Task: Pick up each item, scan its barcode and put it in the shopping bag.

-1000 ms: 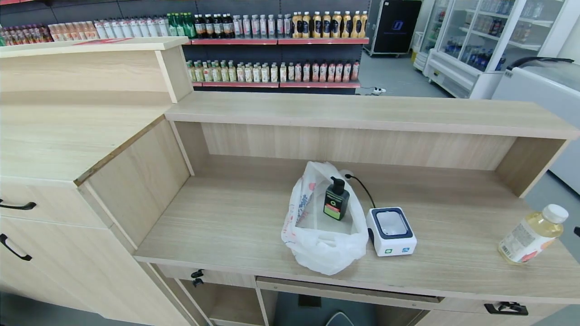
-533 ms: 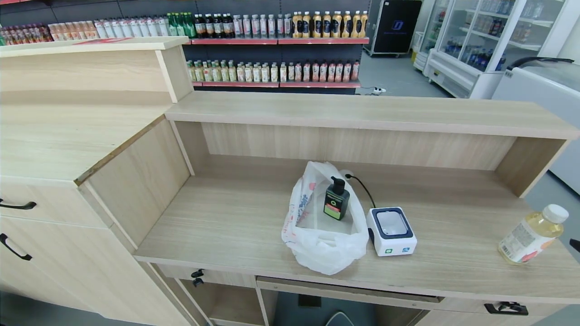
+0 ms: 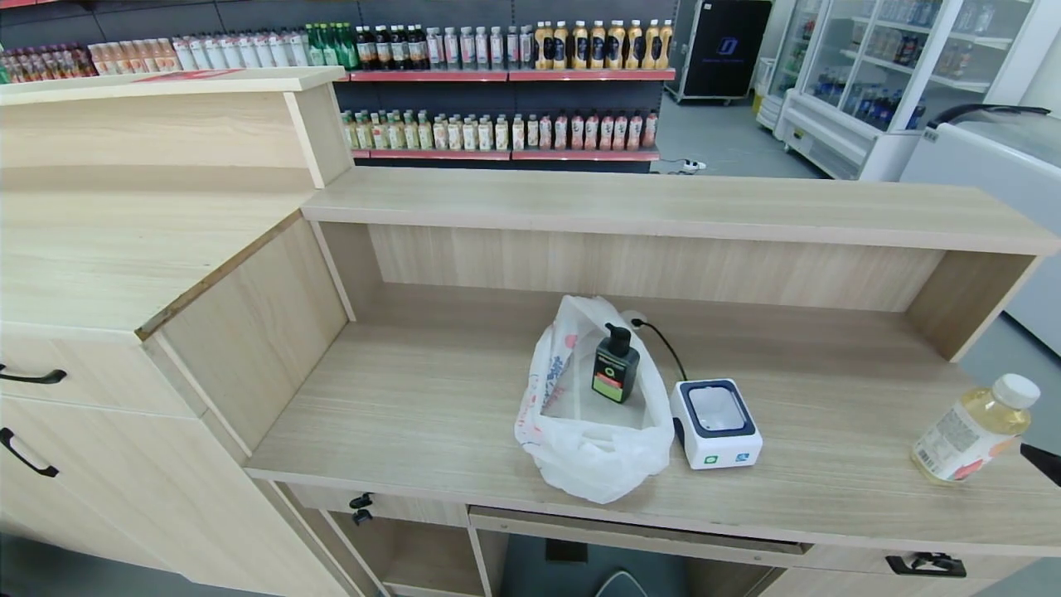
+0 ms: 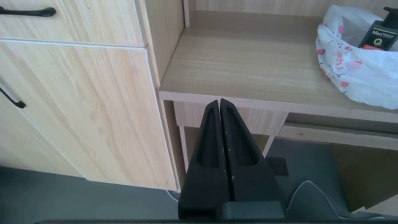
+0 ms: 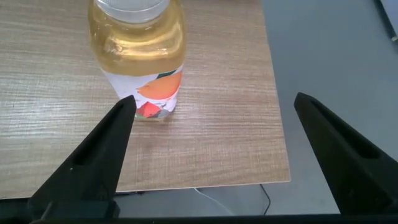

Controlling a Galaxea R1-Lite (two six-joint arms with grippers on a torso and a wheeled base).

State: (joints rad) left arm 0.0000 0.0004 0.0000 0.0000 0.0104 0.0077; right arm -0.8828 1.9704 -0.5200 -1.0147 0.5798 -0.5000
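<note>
Bottle (image 3: 974, 431) hasn't budged, but the right claw (image 3: 1043, 462) has crept in from the counter's end since a second ago. Back then you could barely see its dark tip, and now it pokes in just beside the bottle's base. Can't tell if it's touching yet. Up close, the claw (image 5: 214, 102) is spread wide, holding nothing. The bottle stands just ahead of it, closer to one finger (image 5: 93, 168) than the other, not between them.

It's a clear plastic bottle, roundish, with pale yellow liquid, a white cap and a white label with orange and red at the bottom. It stands upright on the wood-grain counter (image 3: 431, 398).

Well off to that claw's left sits the scanner (image 3: 714, 421), a white box with a dark-rimmed glass window and a black cable. Just past it is the bag (image 3: 593, 414), thin crinkly white plastic, with a dark pump bottle (image 3: 615, 365) standing inside.

The left claw (image 4: 219, 102) is pinched closed on nothing, below the counter, with the bag up ahead of it.
</note>
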